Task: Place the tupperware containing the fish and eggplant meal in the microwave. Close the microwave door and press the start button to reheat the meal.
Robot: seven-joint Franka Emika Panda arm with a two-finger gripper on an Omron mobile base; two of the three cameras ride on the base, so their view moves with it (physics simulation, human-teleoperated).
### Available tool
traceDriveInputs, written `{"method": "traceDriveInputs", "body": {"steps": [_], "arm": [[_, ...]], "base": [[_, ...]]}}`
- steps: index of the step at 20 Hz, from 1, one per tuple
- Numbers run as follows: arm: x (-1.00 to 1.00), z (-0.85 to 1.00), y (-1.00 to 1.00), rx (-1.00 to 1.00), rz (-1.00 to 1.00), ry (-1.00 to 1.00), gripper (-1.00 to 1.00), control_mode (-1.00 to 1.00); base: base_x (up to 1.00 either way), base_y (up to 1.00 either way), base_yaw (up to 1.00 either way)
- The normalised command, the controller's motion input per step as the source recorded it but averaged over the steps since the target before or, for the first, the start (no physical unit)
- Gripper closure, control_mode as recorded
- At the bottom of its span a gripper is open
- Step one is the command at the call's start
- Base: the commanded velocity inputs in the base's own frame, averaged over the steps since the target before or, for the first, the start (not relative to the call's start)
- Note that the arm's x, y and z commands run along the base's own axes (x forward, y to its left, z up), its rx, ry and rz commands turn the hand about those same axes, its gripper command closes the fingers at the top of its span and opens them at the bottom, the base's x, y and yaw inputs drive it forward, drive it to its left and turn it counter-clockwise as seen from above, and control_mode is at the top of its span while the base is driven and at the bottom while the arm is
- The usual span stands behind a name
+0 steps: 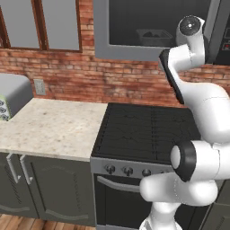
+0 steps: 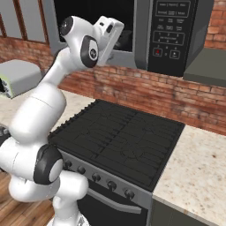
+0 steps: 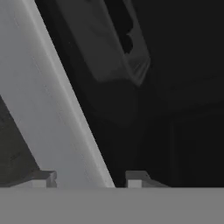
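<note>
Spread jaws straddle the microwave's (image 3: 57,113) grey front edge, tupperware (image 3: 105,43) inside, black stove (image 1: 143,132) below.

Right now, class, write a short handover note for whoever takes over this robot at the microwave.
Gripper: open, its fingertips either side of the grey edge of the microwave door; a firm grip does not show.
Tupperware: already inside the microwave, with the dark meal in it.
Done: container placed.
Left: press start on the button panel.
</note>
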Motion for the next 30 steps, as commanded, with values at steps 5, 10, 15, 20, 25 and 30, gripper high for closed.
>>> {"method": "traceDriveInputs", "body": {"steps": [5, 10, 15, 20, 25, 30], "arm": [[0.87, -0.17, -0.34, 0.00, 0.35, 0.00, -1.00, -1.00], [-0.19, -0.36, 0.26, -0.13, 0.17, 0.00, -1.00, -1.00], [-0.53, 0.00, 0.54, -0.15, 0.09, 0.00, -1.00, -1.00], [-0.75, 0.14, 0.07, -0.04, 0.01, -0.04, -1.00, -1.00], [-0.82, 0.02, -0.70, 0.01, 0.01, -0.14, -1.00, -1.00], [-0.49, 0.00, -0.99, 0.12, 0.05, -0.22, -1.00, -1.00]], "base": [[0.00, 0.00, 0.00], [0.00, 0.00, 0.00], [0.00, 0.00, 0.00], [0.00, 0.00, 0.00], [0.00, 0.00, 0.00], [0.00, 0.00, 0.00]]}}
